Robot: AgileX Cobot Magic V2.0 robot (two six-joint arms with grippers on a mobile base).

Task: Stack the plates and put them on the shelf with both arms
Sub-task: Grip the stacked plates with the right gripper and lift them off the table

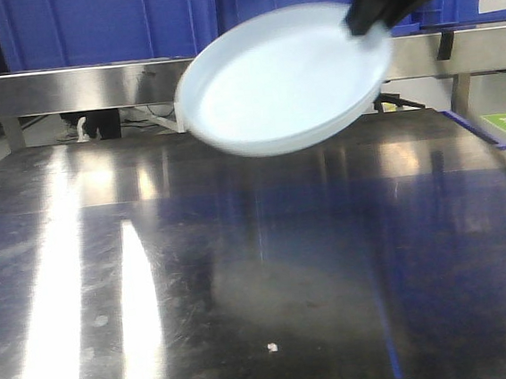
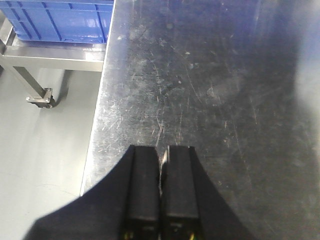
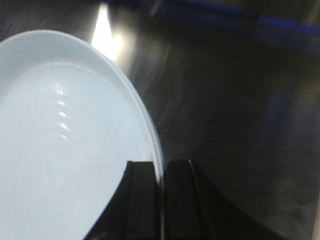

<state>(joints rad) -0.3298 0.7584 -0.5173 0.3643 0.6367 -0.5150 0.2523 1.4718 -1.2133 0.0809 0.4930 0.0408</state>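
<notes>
Scratched, glare-streaked steel tabletop point(image 1: 332, 262), blue crates point(image 1: 85, 26) behind, grey floor point(image 2: 45, 150).

Pale bluish-white and glossy across the plate point(image 1: 283, 79), with faint concentric rings of highlight just left of the matte black right gripper point(image 3: 161, 167). Same matte black on the left gripper point(image 2: 163, 152). Dark scratched grey with white glare streaks over the steel tabletop point(image 2: 210, 85) ahead of it, saturated blue on the crate point(image 2: 60, 20) up-left, pale grey on the floor point(image 2: 45, 150) leftward. Brushed silver along the shelf rail point(image 1: 64, 87).
</notes>
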